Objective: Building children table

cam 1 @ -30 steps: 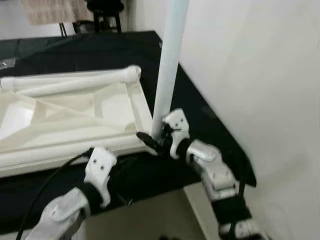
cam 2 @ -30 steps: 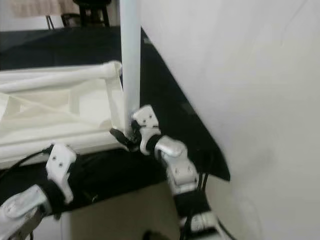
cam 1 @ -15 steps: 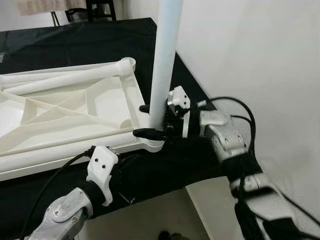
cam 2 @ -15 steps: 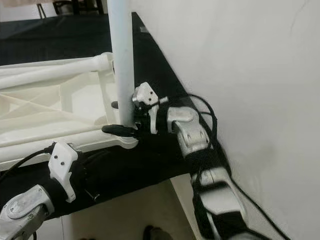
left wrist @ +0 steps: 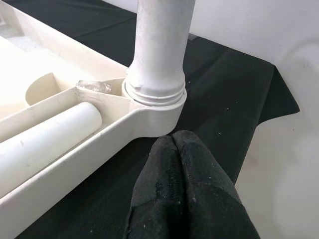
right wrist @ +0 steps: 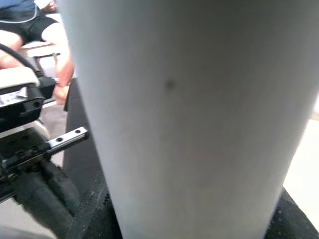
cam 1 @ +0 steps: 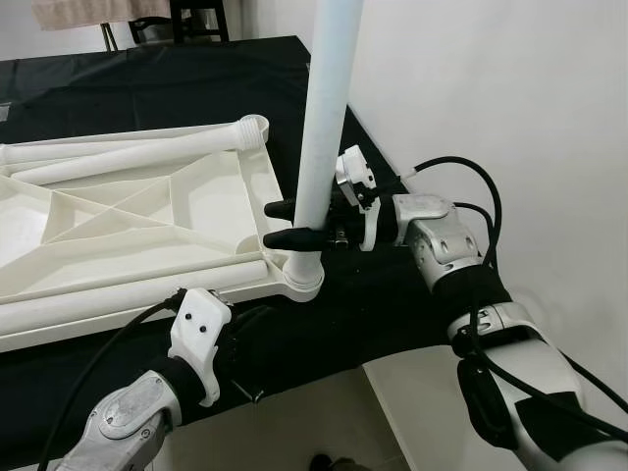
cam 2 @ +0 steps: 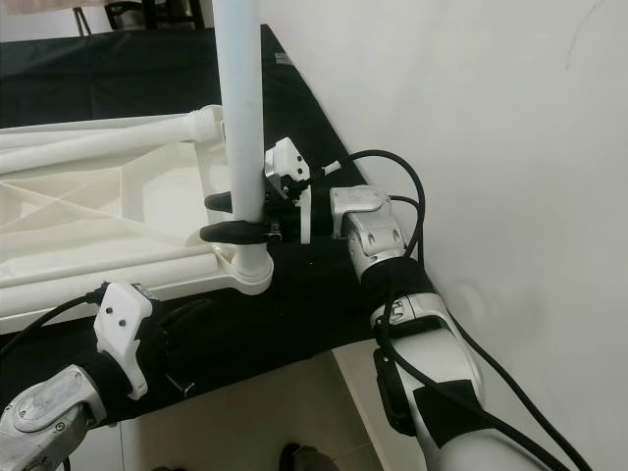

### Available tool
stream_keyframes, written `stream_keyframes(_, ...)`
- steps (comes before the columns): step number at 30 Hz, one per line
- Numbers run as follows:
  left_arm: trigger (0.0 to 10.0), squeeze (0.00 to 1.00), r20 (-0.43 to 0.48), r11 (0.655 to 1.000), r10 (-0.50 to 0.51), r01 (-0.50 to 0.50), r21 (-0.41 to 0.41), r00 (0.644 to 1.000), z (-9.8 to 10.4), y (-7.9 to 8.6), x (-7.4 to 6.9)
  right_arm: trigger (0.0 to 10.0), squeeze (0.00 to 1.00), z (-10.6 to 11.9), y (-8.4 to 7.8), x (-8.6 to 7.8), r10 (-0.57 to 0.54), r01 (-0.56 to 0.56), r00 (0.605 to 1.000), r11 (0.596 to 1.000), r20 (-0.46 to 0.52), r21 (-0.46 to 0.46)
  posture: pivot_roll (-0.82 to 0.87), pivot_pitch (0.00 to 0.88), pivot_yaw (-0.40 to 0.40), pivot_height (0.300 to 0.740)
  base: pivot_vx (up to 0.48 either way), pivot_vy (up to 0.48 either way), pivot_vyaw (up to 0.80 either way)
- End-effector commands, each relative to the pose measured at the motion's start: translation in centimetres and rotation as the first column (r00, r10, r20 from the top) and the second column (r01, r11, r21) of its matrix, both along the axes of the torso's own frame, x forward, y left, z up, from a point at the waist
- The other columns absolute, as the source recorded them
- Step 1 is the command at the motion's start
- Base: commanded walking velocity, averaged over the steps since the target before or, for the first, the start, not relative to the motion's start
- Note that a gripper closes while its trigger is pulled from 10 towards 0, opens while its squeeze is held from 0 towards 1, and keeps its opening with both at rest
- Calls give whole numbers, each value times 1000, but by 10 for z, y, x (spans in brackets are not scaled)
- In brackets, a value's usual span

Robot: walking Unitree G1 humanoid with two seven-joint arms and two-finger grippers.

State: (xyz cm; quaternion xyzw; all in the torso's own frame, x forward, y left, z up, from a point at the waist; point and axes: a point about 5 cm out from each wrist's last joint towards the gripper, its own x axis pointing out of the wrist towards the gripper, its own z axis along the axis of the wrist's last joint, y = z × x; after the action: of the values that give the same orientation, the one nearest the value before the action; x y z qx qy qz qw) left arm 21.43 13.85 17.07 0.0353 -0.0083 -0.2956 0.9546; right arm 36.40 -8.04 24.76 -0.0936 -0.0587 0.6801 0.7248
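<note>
The white table top (cam 1: pixel 147 221) lies upside down on a black-covered table. A white table leg (cam 1: pixel 322 128) stands upright in the corner socket (cam 1: pixel 302 280) at the near right corner. My right gripper (cam 1: pixel 271 225) is shut on this leg just above the socket, one black finger on each side. In the right wrist view the leg (right wrist: pixel 189 114) is very close. My left gripper (left wrist: pixel 174 144) is shut with nothing in it, its tips just in front of the socket (left wrist: pixel 155 107), low at the table's front edge.
Three more white legs lie in the table top: two along the far rim (cam 1: pixel 147 157), one along the near rim (cam 1: pixel 128 299). A white wall (cam 1: pixel 510 108) stands close on the right. A dark chair (cam 1: pixel 201 20) stands at the back. A seated person (right wrist: pixel 30 27) appears behind the leg.
My right gripper has slid a little up the leg and its wrist has turned level. The socket below it now shows. The camera has shifted. The left arm has stayed put.
</note>
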Motion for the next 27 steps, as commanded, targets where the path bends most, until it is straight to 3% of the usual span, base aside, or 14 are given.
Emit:
stream_keyframes(1,10000,0,-10,1000,-11,11,-4,1000,-2,-3,-4,0,0,-18,-10,2,-96,96,995,995,-42,0,95,225,-134,740,0,0,0)
stream_keyframes(4,10000,0,-10,1000,-13,13,-5,1000,-2,-3,-5,0,0,-25,-13,3,-187,187,981,982,-49,3,93,226,-134,740,0,0,0)
stream_keyframes(5,10000,0,-11,1000,-14,14,-4,1000,-2,-2,-5,0,0,-38,-15,3,-340,342,938,940,-73,10,91,224,-130,740,0,0,0)
stream_keyframes(6,10000,0,-13,1000,-15,15,-2,1000,-2,0,-5,0,0,-62,-17,1,-619,623,776,782,-122,-5,85,229,-119,740,0,0,0)
stream_keyframes(7,10000,0,-13,1000,-17,17,-1,1000,-1,1,-5,0,0,-87,-20,-13,-751,749,644,658,-145,-77,86,233,-115,740,0,0,0)
stream_keyframes(8,10000,0,-15,1000,-18,18,1,1000,-1,1,-4,0,0,-104,-18,-32,-801,793,582,598,-141,-116,90,242,-113,740,0,0,0)
stream_keyframes(10,10000,0,-15,1000,-19,19,1,1000,-1,2,-4,0,0,-112,-13,-45,-796,786,587,604,-147,-133,72,227,-111,740,0,0,0)
stream_keyframes(11,10000,0,-16,1000,-21,21,-2,1000,-1,2,-4,0,0,-112,-7,-49,-757,747,635,653,-153,-127,72,227,-111,740,0,0,0)
stream_keyframes(17,10000,0,-11,1000,-30,30,-4,999,-1,-3,-1,0,0,-100,-4,-28,-738,732,661,674,-139,-99,82,216,-125,740,0,0,0)
stream_keyframes(18,10000,0,-3,1000,-24,24,-7,1000,0,-3,-1,10000,0,-93,4,-24,-706,700,698,708,-115,-97,83,213,-129,740,0,0,0)
stream_keyframes(21,10000,0,2,1000,-11,11,-5,1000,1,-1,0,10000,0,-82,10,-23,-689,686,717,724,-104,-71,80,211,-131,740,0,0,0)
stream_keyframes(22,10000,0,2,1000,-11,11,-5,1000,1,-1,1,10000,871,-76,12,-24,-662,660,741,749,-113,-62,79,210,-131,740,0,0,0)
stream_keyframes(24,10000,0,2,1000,-11,11,-5,1000,1,-1,1,10000,871,-72,14,-28,-648,647,752,761,-120,-58,79,210,-131,740,0,0,0)
stream_keyframes(27,10000,0,3,1000,-13,13,-6,1000,1,-1,1,10000,1000,-65,13,-29,-633,632,764,773,-125,-51,80,209,-131,740,0,0,0)
